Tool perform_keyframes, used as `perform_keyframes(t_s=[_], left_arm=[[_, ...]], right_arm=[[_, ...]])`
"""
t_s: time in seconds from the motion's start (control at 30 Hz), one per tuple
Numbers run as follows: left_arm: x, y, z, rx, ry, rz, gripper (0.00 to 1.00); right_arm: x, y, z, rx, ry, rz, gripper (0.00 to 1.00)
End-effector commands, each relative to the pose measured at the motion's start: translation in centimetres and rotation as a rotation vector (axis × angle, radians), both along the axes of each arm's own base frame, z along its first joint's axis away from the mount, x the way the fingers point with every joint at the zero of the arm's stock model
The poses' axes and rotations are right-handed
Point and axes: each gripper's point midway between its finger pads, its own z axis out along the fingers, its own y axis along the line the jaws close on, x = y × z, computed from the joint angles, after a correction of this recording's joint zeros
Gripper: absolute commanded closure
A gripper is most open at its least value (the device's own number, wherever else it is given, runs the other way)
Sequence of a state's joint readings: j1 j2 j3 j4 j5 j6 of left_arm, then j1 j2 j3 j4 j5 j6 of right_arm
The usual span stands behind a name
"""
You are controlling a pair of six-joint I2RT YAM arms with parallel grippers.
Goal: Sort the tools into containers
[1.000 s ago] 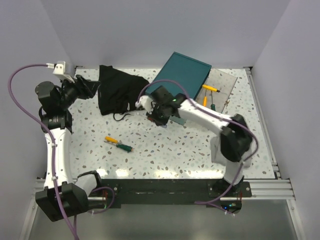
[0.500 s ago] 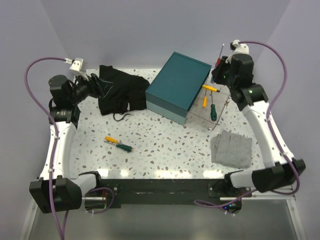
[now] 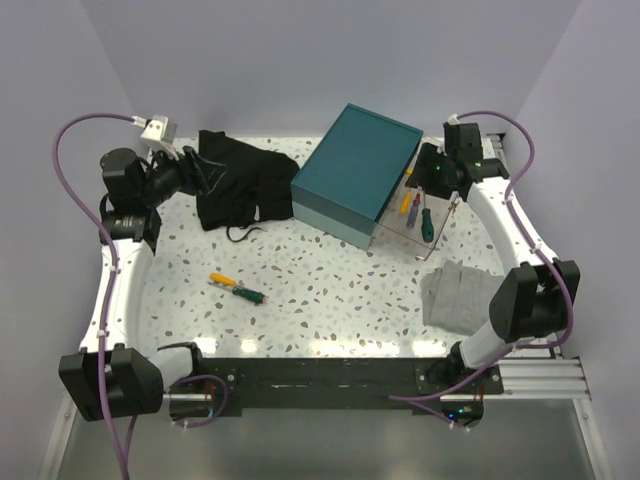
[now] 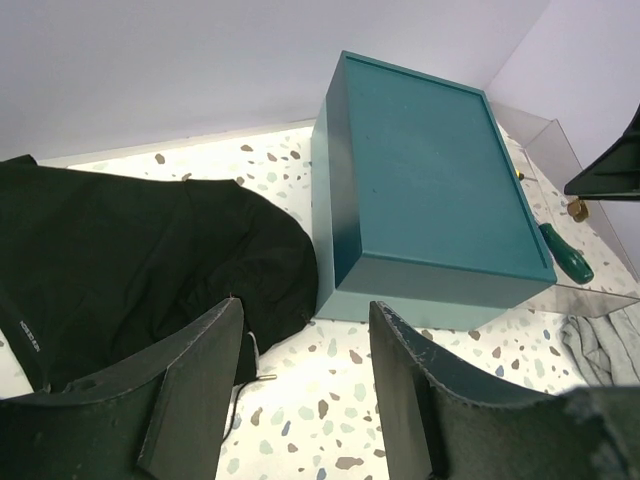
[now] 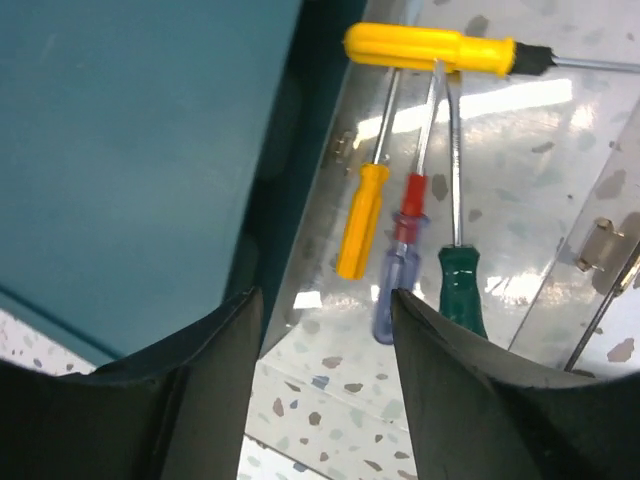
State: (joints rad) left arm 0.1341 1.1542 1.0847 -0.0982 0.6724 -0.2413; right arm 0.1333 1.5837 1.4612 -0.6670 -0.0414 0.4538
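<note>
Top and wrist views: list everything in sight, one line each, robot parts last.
teal case: one, teal, back centre
clear box: one, transparent, right of the case
yellow screwdriver, orange screwdriver, blue-red screwdriver, green screwdriver: one each, inside the clear box
loose tool: orange and green, front left; one or two unclear
black bag: one, black, back left
grey cloth: one, grey, front right
table: one, white speckled
left gripper: one, black, open near the bag
right gripper: one, black, open above the clear box

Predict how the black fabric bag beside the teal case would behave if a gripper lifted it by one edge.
The black bag lies crumpled and flat, so it would probably droop and fold rather than hold its shape. Its thin cloth suggests it is light for its spread.
</note>
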Motion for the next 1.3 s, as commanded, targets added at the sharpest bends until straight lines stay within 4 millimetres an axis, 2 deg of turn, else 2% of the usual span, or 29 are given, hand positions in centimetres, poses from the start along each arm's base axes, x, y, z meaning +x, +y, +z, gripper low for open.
perform_keyframes(t_s=[0.0, 0.03, 0.07, 0.13, 0.17, 0.2, 0.23, 0.27, 0.3, 0.33, 0.37, 0.43, 0.47, 0.5, 0.57, 0.6, 0.67, 0.7, 0.77, 0.8, 0.83, 0.97, 1.23, 1.27], left_arm=[[-0.8, -0.1, 2.3, 0.035, -0.086, 0.000, 0.41], [-0.8, -0.1, 2.4, 0.032, -0.089, 0.000, 0.41], [-0.8, 0.0, 2.6, 0.029, -0.093, 0.006, 0.41], [-0.7, 0.1, 3.2, 0.004, -0.104, 0.016, 0.41], [-0.7, 0.5, 3.5, -0.009, -0.106, 0.027, 0.41], [-0.7, 0.6, 4.0, -0.041, -0.101, 0.037, 0.41], [-0.7, 0.8, 4.3, -0.054, -0.107, 0.044, 0.41], [-0.9, 1.3, 4.7, -0.068, -0.108, 0.064, 0.41], [-0.9, 1.5, 5.8, -0.090, -0.135, 0.074, 0.41], [-1.0, 1.8, 6.0, -0.099, -0.136, 0.087, 0.41], [-1.3, 2.4, 6.5, -0.102, -0.146, 0.114, 0.41], [-1.8, 2.7, 6.3, -0.101, -0.124, 0.140, 0.41], [-2.1, 3.1, 6.5, -0.090, -0.131, 0.168, 0.41], [-2.3, 3.2, 6.5, -0.086, -0.128, 0.182, 0.41], [-2.9, 3.5, 6.5, -0.070, -0.126, 0.206, 0.41], [-3.2, 3.6, 6.6, -0.049, -0.138, 0.209, 0.41], [-4.0, 3.7, 7.1, -0.029, -0.156, 0.217, 0.40], [-4.3, 3.7, 7.1, -0.014, -0.166, 0.218, 0.40], [-4.9, 4.0, 7.6, -0.002, -0.188, 0.232, 0.39], [-5.1, 4.1, 7.5, -0.004, -0.187, 0.237, 0.39], [-5.3, 4.3, 7.6, -0.004, -0.191, 0.243, 0.39], [-6.2, 4.8, 7.5, -0.010, -0.202, 0.266, 0.39], [-6.5, 4.9, 7.1, -0.031, -0.191, 0.267, 0.39], [-6.4, 4.9, 7.0, -0.039, -0.186, 0.266, 0.39]], right_arm=[[1.2, 3.8, 7.8, 0.024, -0.253, 0.179, 0.40], [0.9, 4.8, 8.3, 0.011, -0.278, 0.225, 0.40], [0.1, 7.4, 8.8, -0.039, -0.320, 0.337, 0.39], [-1.8, 10.4, 9.0, -0.096, -0.368, 0.467, 0.38], [-3.6, 14.1, 9.2, -0.127, -0.420, 0.607, 0.37], [-4.8, 15.9, 8.8, -0.141, -0.434, 0.682, 0.37], [-6.2, 17.4, 7.6, -0.155, -0.426, 0.749, 0.37], [-8.3, 20.4, 7.2, -0.158, -0.450, 0.853, 0.36], [-9.5, 21.8, 6.5, -0.153, -0.445, 0.899, 0.36], [-10.5, 22.9, 5.5, -0.180, -0.448, 0.962, 0.36], [-12.4, 25.4, 4.5, -0.193, -0.455, 1.042, 0.36], [-14.0, 27.8, 3.2, -0.207, -0.458, 1.114, 0.35], [-15.4, 29.7, 1.5, -0.234, -0.439, 1.176, 0.35], [-16.0, 30.8, 0.6, -0.238, -0.425, 1.203, 0.35], [-17.1, 33.0, -0.1, -0.231, -0.418, 1.254, 0.35], [-17.1, 33.9, -2.5, -0.250, -0.369, 1.271, 0.34], [-17.2, 35.6, -3.1, -0.246, -0.367, 1.294, 0.34], [-17.2, 36.3, -4.9, -0.267, -0.336, 1.316, 0.35], [-17.7, 37.6, -5.6, -0.294, -0.351, 1.358, 0.35], [-17.7, 38.0, -7.4, -0.314, -0.322, 1.375, 0.35], [-17.7, 38.5, -7.4, -0.323, -0.329, 1.381, 0.35], [-18.6, 40.0, -9.8, -0.355, -0.314, 1.431, 0.36], [-19.1, 41.1, -12.1, -0.386, -0.301, 1.467, 0.37], [-19.0, 41.1, -12.9, -0.401, -0.291, 1.468, 0.37]])
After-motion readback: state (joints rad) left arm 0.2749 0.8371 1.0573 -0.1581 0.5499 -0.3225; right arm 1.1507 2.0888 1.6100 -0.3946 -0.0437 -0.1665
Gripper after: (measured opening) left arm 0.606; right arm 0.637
